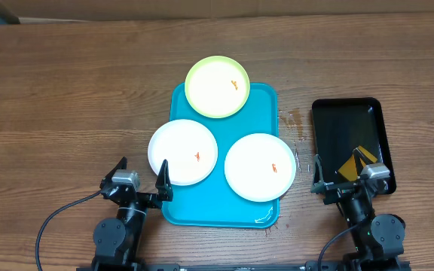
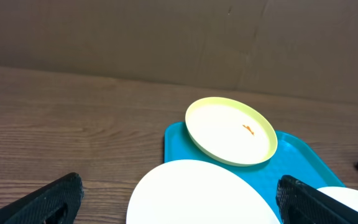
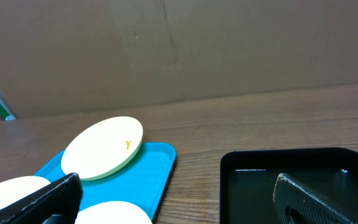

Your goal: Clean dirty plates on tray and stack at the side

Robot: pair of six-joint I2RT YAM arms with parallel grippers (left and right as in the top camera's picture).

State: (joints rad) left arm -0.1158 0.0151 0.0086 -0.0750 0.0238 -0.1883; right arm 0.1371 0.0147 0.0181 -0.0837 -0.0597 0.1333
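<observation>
- Three in all, the dirty items on the blue tray (image 1: 202, 209) are the yellow-green plate (image 1: 217, 86), the left white plate (image 1: 183, 152) and the right white plate (image 1: 260, 166).
- Position: the yellow-green plate overhangs the far rim of the tray. The left white plate overhangs the left rim. The right white plate lies at the right edge. None of the plates touches another.
- Condition: each plate carries a small orange smear. No stack exists at either side.
- Step in hand: judged as the start of the task, since no plate is cleaned or moved off the tray.
- Left hand (image 1: 143, 169): fingers spread wide, holding nothing, at the near left corner of the tray, just beside the left white plate.
- Right hand (image 1: 338, 164): fingers spread wide, holding nothing, over the near end of the black tray (image 1: 313, 128).
- Black tray contents: a yellow item (image 1: 350, 164) lies under the right hand. It is possibly a wiping tool, but too much is hidden to tell.
- Next move, as a judgement: fetch a wiping tool or take one plate. The overhanging edge of the left white plate gives the left hand a rim to pinch. The shallow rim calls for a low, level approach.
- Risk: a plate may slide on the smooth tray when pushed.
- Surface (image 1: 66, 90): brown wood grain, with a few shiny marks between the two trays, possibly wet.
- Room: a plain cardboard wall (image 2: 166, 37) stands along the far edge. A blue and green object is visible past its left end.
</observation>
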